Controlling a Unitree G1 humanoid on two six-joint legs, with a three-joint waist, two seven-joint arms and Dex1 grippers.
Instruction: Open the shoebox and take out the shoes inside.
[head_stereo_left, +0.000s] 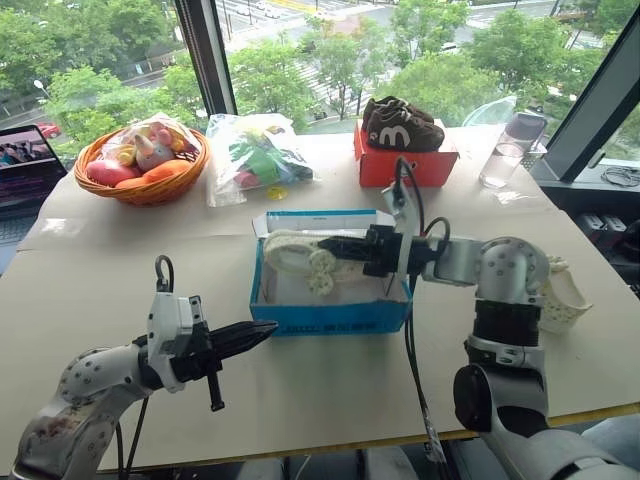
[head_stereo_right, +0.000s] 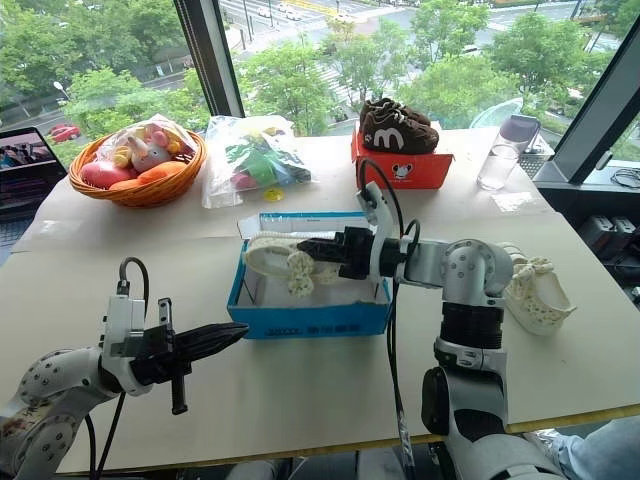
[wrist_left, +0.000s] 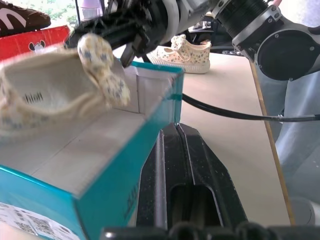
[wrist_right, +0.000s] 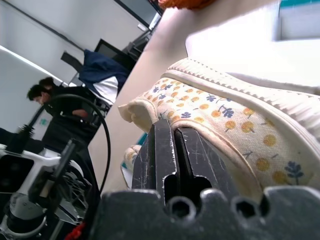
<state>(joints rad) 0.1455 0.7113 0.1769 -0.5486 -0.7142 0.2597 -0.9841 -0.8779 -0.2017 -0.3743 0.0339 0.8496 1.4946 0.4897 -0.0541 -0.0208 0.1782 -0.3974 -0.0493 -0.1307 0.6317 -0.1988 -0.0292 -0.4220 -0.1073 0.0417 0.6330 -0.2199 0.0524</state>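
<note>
The blue shoebox (head_stereo_left: 330, 318) stands open in the middle of the table, white inside, its lid flap (head_stereo_left: 320, 220) folded back. My right gripper (head_stereo_left: 330, 248) reaches in level from the right and is shut on the rim of a cream flower-print shoe (head_stereo_left: 295, 256), which hangs above the box's inside; the right wrist view has that shoe (wrist_right: 240, 125) pinched in the gripper (wrist_right: 172, 145). The other shoe (head_stereo_left: 562, 296) lies on the table to the right of my right arm. My left gripper (head_stereo_left: 262, 332) is shut on nothing, just off the box's front left corner (wrist_left: 150, 150).
At the back stand a red-orange box (head_stereo_left: 405, 165) with dark brown shoes on top, a glass (head_stereo_left: 500, 160), a plastic bag of toys (head_stereo_left: 255, 155) and a wicker basket (head_stereo_left: 145, 170). A laptop (head_stereo_left: 25, 165) sits far left. A person (wrist_right: 45, 95) is in the background.
</note>
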